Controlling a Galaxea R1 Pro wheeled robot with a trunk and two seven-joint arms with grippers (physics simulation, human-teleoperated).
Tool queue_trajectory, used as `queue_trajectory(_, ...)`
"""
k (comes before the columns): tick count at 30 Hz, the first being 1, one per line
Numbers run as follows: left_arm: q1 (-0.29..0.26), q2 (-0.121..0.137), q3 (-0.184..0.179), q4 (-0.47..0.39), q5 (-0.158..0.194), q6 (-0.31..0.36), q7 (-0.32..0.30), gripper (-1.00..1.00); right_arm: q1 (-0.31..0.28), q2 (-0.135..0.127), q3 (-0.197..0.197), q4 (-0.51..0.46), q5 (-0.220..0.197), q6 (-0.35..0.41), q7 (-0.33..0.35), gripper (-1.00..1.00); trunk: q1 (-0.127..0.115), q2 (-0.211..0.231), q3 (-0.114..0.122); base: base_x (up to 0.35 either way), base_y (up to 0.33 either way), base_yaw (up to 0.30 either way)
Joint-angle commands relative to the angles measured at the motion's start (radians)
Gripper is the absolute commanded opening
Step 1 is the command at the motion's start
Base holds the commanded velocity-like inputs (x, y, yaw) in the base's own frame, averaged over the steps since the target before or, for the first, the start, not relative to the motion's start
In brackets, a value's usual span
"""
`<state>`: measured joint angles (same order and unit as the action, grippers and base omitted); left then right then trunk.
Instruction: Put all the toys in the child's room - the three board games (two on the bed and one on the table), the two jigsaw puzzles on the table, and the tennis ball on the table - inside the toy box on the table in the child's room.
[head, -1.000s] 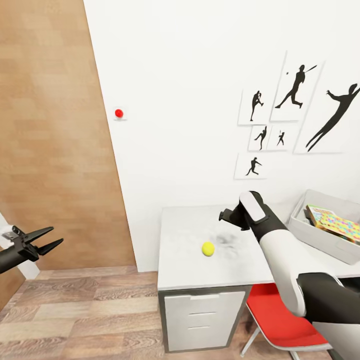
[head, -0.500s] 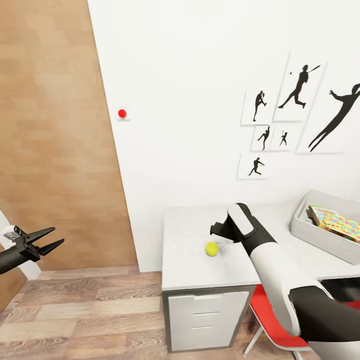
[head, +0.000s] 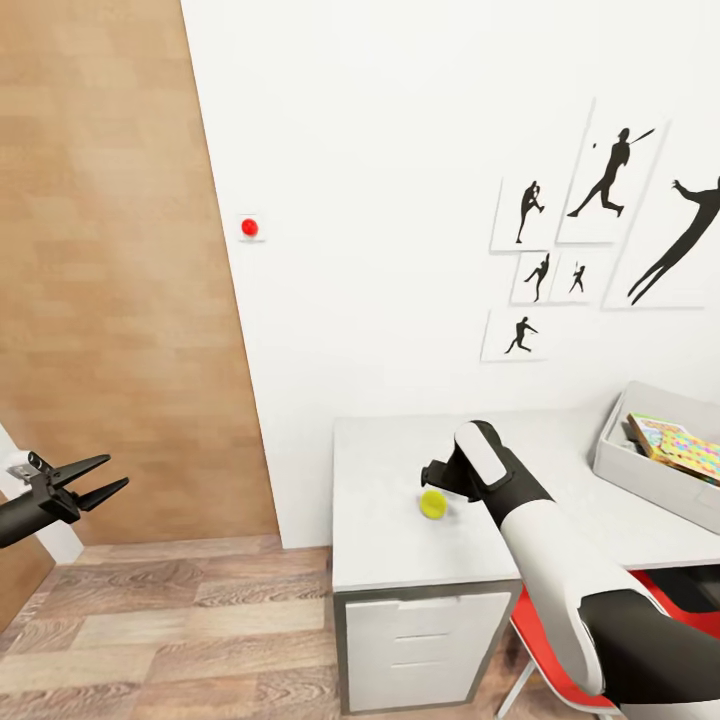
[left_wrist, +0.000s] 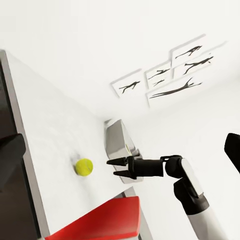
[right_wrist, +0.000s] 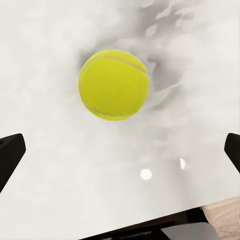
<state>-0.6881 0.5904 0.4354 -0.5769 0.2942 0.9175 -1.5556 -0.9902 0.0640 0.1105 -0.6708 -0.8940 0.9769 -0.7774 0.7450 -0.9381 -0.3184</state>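
Observation:
The tennis ball (head: 432, 504) lies on the pale table (head: 390, 550) near its left end. My right gripper (head: 434, 470) hovers just above and behind the ball, open, touching nothing. In the right wrist view the ball (right_wrist: 114, 84) sits ahead of the two spread fingertips (right_wrist: 10, 156). The left wrist view shows the ball (left_wrist: 84, 166) just beyond the open right gripper (left_wrist: 112, 167). The grey toy box (head: 632, 462) stands at the table's right end, with colourful flat toys (head: 682, 446) inside. My left gripper (head: 114, 471) is open and empty, far left over the floor.
A red chair (head: 590, 650) is tucked under the table beside the white drawers (head: 425, 645). A brown wooden door (head: 110, 280) fills the left wall, and black silhouette prints (head: 600, 240) hang above the table. Wood-plank floor (head: 170, 640) lies open to the left.
My right gripper has come down and left, closer to the tennis ball, which has stayed in place. The view has shifted slightly. The left arm has held still.

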Motion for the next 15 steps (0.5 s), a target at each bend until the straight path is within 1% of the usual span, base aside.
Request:
queue_trajectory(1, -0.001, 0.0, 0.0, 0.0, -0.001, 0.011, -0.004, 1.0, -0.001, -0.001, 0.003, 0.0, -0.01, 0.0, -0.01, 1.0, 0.0, -0.001, -0.001, 0.01, 0.008, 0.0)
queue_trajectory(10, -0.001, 0.0, -0.001, 0.0, -0.001, 0.011, -0.004, 1.0, -0.001, -0.003, 0.006, 0.032, -0.008, -0.021, -0.01, 1.0, 0.0, -0.001, -0.001, 0.003, 0.002, 0.0)
queue_trajectory(15, -0.001, -0.001, -0.001, 0.0, 0.001, 0.011, -0.004, 1.0, -0.001, -0.003, 0.009, 0.101, -0.008, -0.047, -0.009, 1.0, 0.0, -0.001, -0.001, 0.0, 0.0, 0.0)
